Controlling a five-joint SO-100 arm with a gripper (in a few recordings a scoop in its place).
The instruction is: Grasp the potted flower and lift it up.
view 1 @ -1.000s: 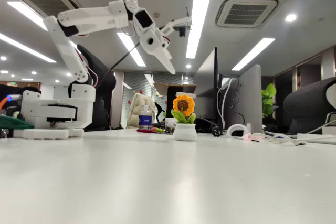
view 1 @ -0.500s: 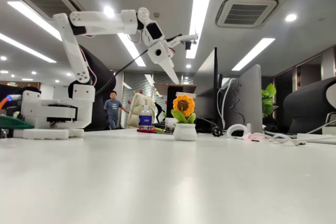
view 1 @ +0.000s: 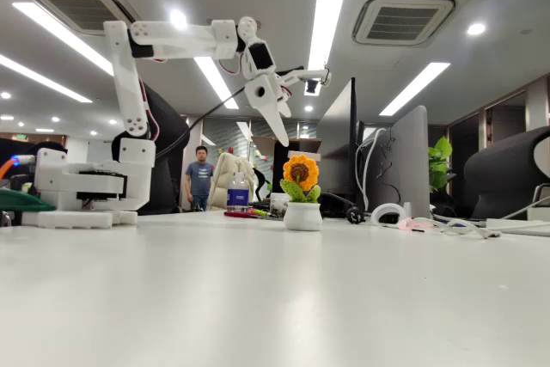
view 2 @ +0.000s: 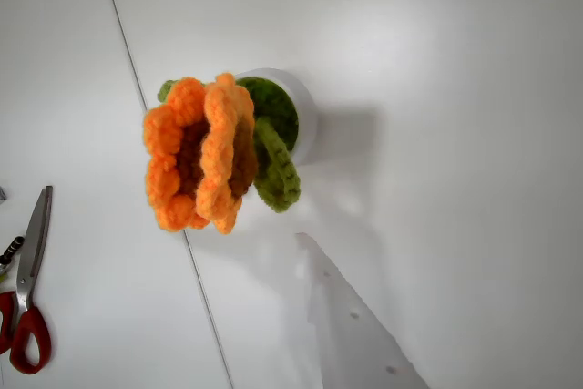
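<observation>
**Arm up over the desk, potted flower on the tabletop below**

Broad white table (view 1: 258,298) fills the lower half of the fixed view; in the wrist view it shows a thin dark seam running top to bottom. White multi-joint robot arm (view 1: 129,83) sits w/ its base at the table's left end, upper links reaching right, well above the surface. Grey flat monitors (view 1: 404,161) stand at right, backs toward the camera. A person in a blue shirt (view 1: 200,180) stands far in the background, beyond the table. White two-finger gripper (view 1: 288,113) points down-right, hanging above and slightly left of the flower, clearly apart from it; jaws spread wide, one long finger angled down, the other behind it, nothing between them. Potted flower (view 1: 302,202) (view 2: 228,148), a knitted orange sunflower w/ dark brown centre and green leaves in a squat round white pot, stands upright on the table, right of the arm base. Clear plastic bottle w/ blue label (view 1: 238,192) stands left of the pot, further back. Red-handled scissors (view 2: 27,298) lie flat at the wrist view's lower left, well apart from the pot.
</observation>
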